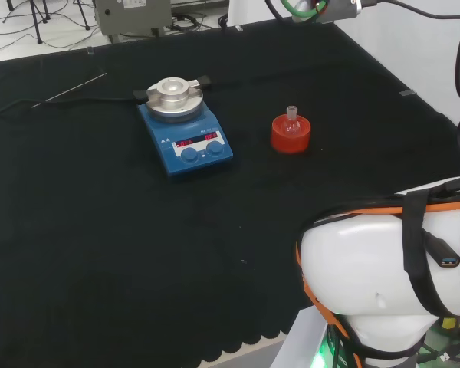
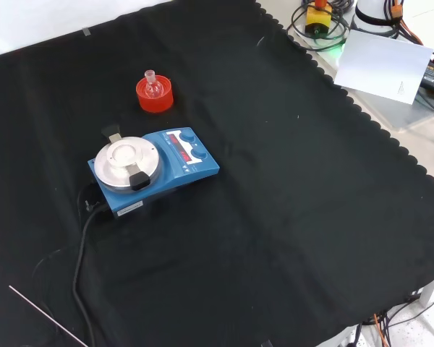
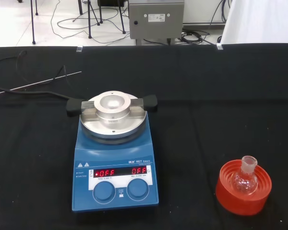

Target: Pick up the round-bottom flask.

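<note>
The flask (image 3: 246, 178), a small clear glass one with a round belly and a short neck, sits upright in a red ring stand (image 3: 244, 188) on the black cloth (image 1: 100, 230). We see it ahead of the wrist camera and low before it, well apart from where the hand must be, since nothing of the hand reaches it. We cannot tell how the hand is set, whether its fingers are apart or together.

In the head view the flask (image 1: 292, 123) and its red stand (image 1: 291, 136) lie to the right of a blue hotplate (image 1: 185, 138), near it but not touching. In the front view the flask (image 2: 152, 87) in its stand (image 2: 155, 96) lies farther off than the hotplate (image 2: 153, 171), just beyond its upper edge. The hotplate carries a round metal block (image 3: 113, 106) on its top plate, with a dark handle at each side, two blue knobs and a lit red display on its sloping face. A black cable (image 2: 83, 253) runs from it over the cloth. A thin metal rod (image 3: 36, 83) lies flat on the cloth beyond the hotplate, well apart from the flask. The arm's big white link (image 1: 383, 268) stands at the head view's lower right.
</note>
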